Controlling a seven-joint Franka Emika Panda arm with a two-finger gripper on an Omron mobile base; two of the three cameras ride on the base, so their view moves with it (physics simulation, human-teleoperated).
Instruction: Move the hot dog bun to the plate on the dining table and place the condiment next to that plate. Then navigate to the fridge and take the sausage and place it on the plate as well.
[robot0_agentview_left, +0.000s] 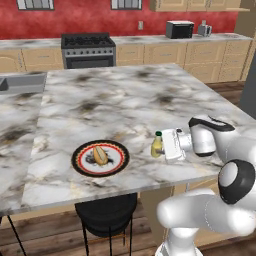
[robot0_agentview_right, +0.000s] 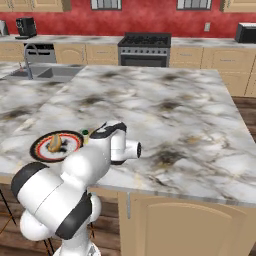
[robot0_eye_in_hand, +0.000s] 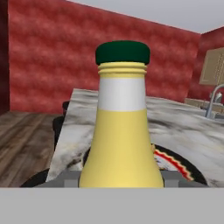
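Right of centre in the left base view, claw (robot0_agentview_left: 161, 146) clamped on condiment (robot0_agentview_left: 157, 145) — upright on worktop (robot0_agentview_left: 125, 95), beside plate (robot0_agentview_left: 100, 158) carrying bun (robot0_agentview_left: 100, 154).

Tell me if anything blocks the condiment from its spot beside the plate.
Nothing visible does. The condiment sits upright in the claw, right of the plate; only bare dining table marble lies between them.

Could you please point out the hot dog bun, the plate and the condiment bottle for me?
hot dog bun (robot0_agentview_left: 100, 155): left base view, middle of its top.
plate (robot0_agentview_left: 80, 165): left base view, red-orange rim, near left.
condiment bottle (robot0_eye_in_hand: 121, 144): hand view, yellow body below the label band.
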